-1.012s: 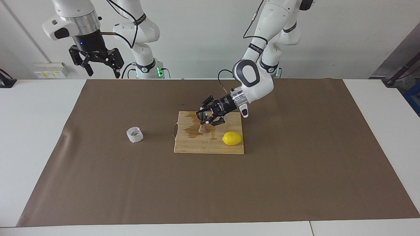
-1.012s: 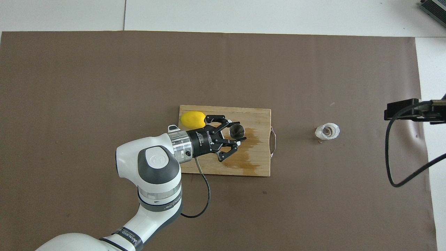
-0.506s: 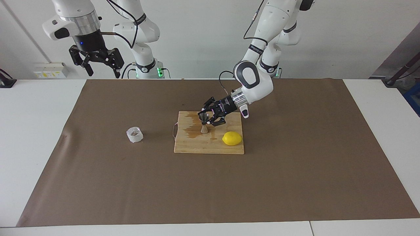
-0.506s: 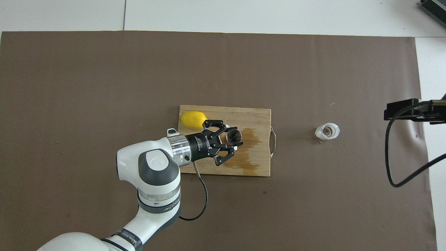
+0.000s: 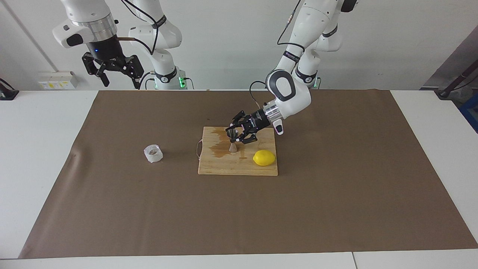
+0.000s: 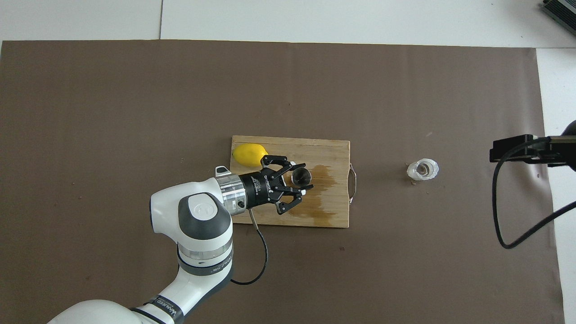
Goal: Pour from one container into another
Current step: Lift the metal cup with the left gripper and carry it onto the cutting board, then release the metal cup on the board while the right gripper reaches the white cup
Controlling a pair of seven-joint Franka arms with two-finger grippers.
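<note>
The left gripper (image 5: pixel 237 136) is down at the cutting board (image 5: pixel 224 167), fingers around the steel jigger's upper cone. The jigger stands upright on its lower cone, mouth open to the ceiling, on the middle of the board. From overhead the left gripper (image 6: pixel 300 184) comes in from the board's end that faces the left arm, and the jigger (image 6: pixel 300 177) shows as a round steel mouth between the finger links.

A dark wet stain (image 6: pixel 320 198) spreads over the board around the jigger and toward the board's end with the wire handle (image 6: pixel 353 183).

The lemon (image 5: pixel 264 157) lies on the board's corner that is toward the left arm's end and the table's outer edge, apart from the jigger.

The whitish cup (image 5: pixel 153 153) sits upright on the brown mat (image 5: pixel 112 209), off the board, out past the handle toward the right arm's end of the table, well apart from both grippers. Overhead, the cup (image 6: pixel 422 169) shows something dark inside; what it is, I cannot tell.

The right gripper (image 5: pixel 118 79) hangs high over the mat at the right arm's end, fingers spread, nothing between them. That arm is moving.
</note>
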